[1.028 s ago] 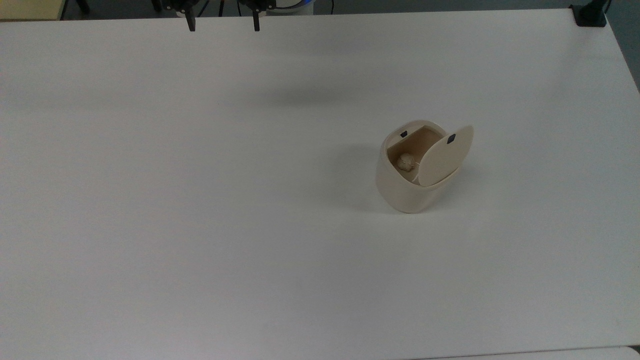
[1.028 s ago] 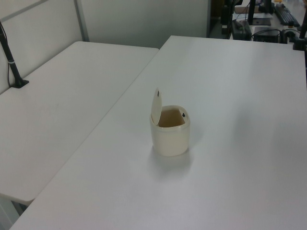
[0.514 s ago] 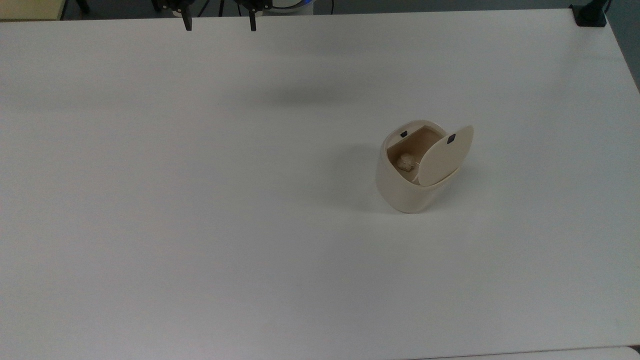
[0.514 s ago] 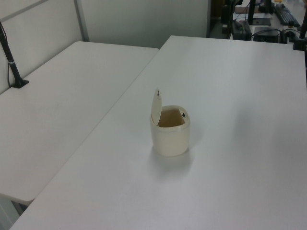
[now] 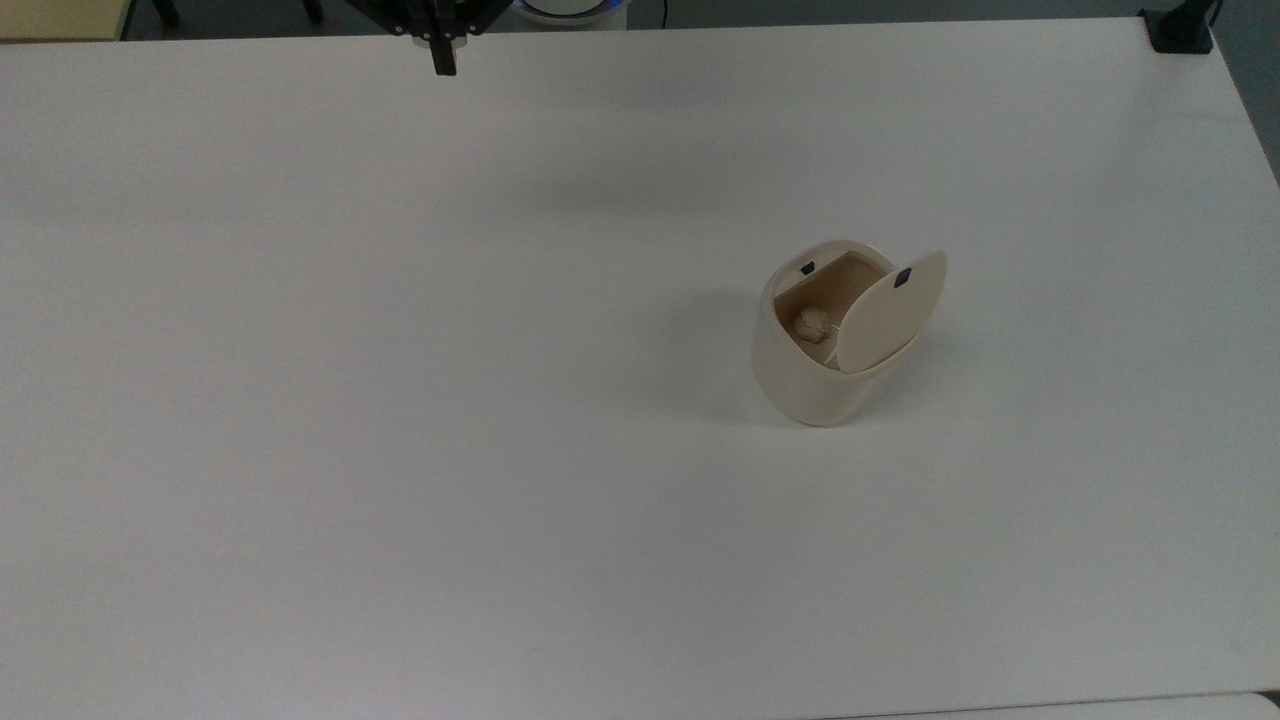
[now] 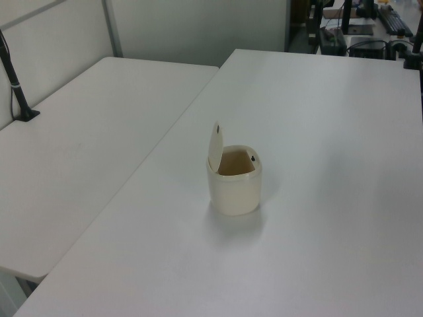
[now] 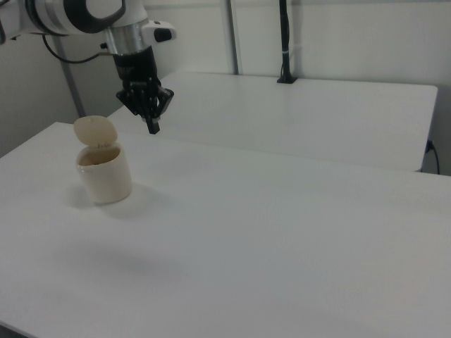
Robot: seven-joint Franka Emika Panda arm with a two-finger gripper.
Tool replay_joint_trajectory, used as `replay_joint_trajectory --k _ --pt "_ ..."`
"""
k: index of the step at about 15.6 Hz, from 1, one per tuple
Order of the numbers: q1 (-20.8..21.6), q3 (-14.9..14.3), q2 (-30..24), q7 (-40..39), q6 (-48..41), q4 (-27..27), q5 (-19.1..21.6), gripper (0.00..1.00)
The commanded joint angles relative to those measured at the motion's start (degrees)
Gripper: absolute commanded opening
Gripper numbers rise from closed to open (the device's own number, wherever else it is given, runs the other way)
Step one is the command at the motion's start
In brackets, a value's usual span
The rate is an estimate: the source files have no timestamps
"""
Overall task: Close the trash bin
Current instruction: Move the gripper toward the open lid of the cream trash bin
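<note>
The trash bin (image 5: 812, 375) stood on the tabletop (image 5: 400, 450) with its lid (image 5: 888, 310) up. The gripper (image 5: 442, 62), fingers pressed together, hung high and well apart. It would do best to come behind the lid and push gently down.

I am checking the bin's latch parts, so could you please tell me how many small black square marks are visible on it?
2. One sits on the raised lid near its top edge; the other on the trash bin rim across the opening. Others may be hidden.

Raised gripper (image 7: 153, 127), fingers (image 5: 441, 62) together
</note>
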Motion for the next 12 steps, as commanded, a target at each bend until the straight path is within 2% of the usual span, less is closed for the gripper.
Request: replay_joint_trajectory --k 1,3,7,9,12 --pt "1.01 0.48 -0.27 -4.56 4.44 -1.18 0.22 0.0" --pt "1.53 0.75 0.87 -5.27 8.04 -1.18 1.09 0.0" --pt "8.11 1.1 2.89 -5.19 16.04 -1.18 2.15 0.0" --pt "10.66 1.1 3.86 -4.66 22.08 -1.27 5.65 0.0" --pt "13.57 1.19 6.14 -4.22 28.6 -1.27 7.95 0.0"
